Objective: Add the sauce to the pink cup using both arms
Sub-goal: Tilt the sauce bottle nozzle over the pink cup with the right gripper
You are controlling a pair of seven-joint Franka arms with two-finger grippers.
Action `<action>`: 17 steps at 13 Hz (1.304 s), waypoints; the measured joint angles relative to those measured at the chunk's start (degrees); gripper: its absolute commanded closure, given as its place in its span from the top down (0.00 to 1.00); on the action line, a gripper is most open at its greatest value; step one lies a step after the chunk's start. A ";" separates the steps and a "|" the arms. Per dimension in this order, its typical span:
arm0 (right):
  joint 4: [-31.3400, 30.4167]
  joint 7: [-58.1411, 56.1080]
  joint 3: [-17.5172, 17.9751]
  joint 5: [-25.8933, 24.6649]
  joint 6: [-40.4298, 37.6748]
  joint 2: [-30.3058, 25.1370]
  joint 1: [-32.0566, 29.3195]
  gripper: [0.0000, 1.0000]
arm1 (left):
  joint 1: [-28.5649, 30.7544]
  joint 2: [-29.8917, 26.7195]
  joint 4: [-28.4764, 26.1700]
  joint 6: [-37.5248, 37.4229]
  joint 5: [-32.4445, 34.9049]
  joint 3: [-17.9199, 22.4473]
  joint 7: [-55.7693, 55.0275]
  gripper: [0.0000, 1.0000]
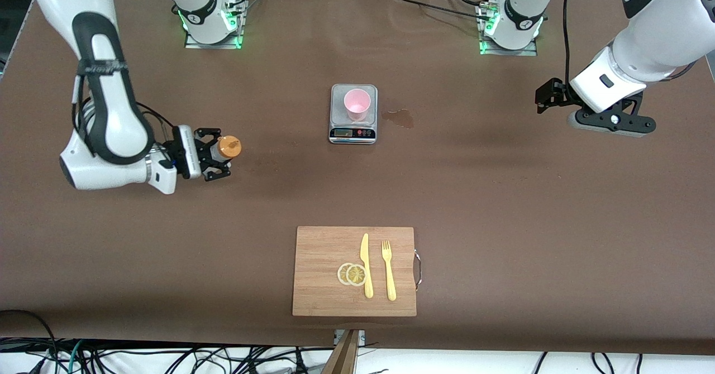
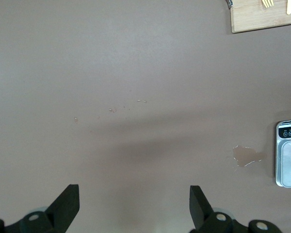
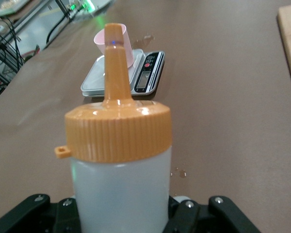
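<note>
The sauce bottle [image 1: 228, 147], whitish with an orange nozzle cap, is held in the air toward the right arm's end of the table. My right gripper [image 1: 219, 154] is shut on its body, and the bottle [image 3: 120, 189] fills the right wrist view with its base hidden. The pink cup [image 1: 357, 104] sits on a small silver scale [image 1: 352, 133] mid-table, apart from the bottle; the right wrist view shows the cup [image 3: 129, 44] past the nozzle. My left gripper [image 1: 549, 97] hangs open and empty over bare table at the left arm's end, its fingers [image 2: 68, 204] spread wide.
A small wet spill [image 1: 400, 118] lies beside the scale toward the left arm's end. A wooden cutting board [image 1: 321, 251] nearer the front camera carries a yellow knife [image 1: 366, 265], a fork [image 1: 388, 271] and two lemon slices [image 1: 351, 274].
</note>
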 measured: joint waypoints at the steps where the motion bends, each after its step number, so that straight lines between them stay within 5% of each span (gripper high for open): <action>1: -1.21 3.94 -0.03 -2.46 1.87 -1.67 2.02 0.12 | 0.00 0.00 0.00 0.00 0.00 0.01 0.00 1.00; 13: -7.08 36.82 -0.04 -16.99 9.24 -6.72 22.44 0.12 | 0.00 0.00 0.00 0.00 0.00 0.02 0.00 1.00; 17: -7.03 47.04 2.56 -21.29 9.77 -6.89 25.46 0.12 | 0.00 0.00 0.00 0.00 0.00 0.02 0.00 1.00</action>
